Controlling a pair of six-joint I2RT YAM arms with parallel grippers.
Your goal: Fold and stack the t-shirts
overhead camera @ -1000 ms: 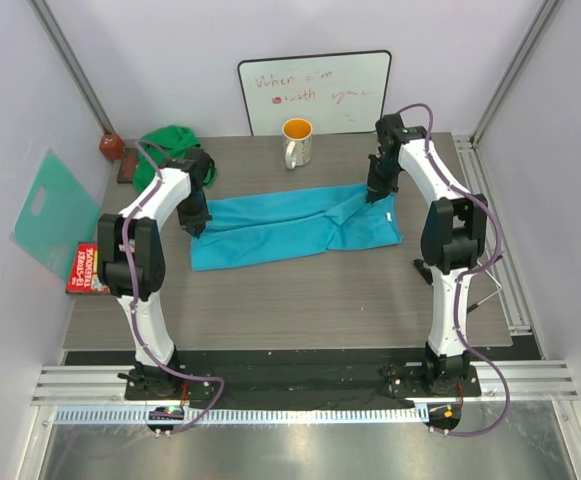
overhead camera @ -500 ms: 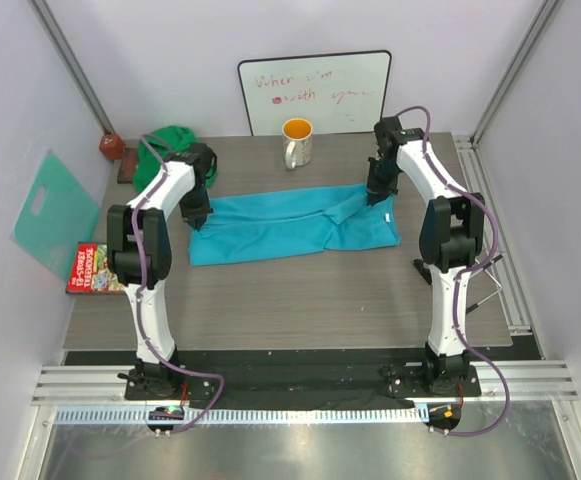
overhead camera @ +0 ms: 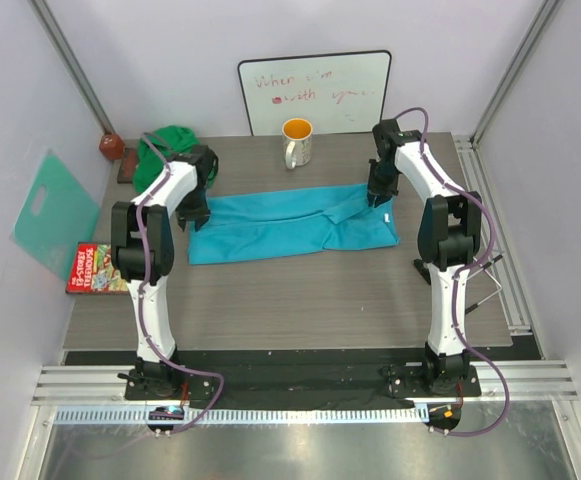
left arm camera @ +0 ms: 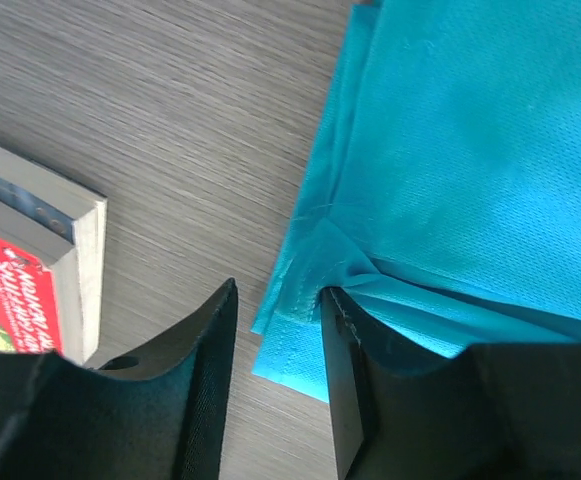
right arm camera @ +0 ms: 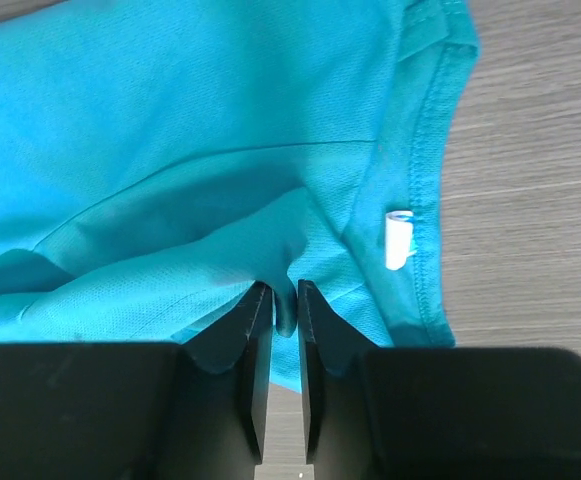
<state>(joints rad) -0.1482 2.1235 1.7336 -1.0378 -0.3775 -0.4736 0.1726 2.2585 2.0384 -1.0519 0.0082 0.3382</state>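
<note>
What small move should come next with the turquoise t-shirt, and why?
Probably open the right hand wider. The turquoise t-shirt lies folded flat on the table, and the left hand stands open over its hem corner, but a fold of cloth sits between the right hand's close-set fingers; lifting now could drag it.
</note>
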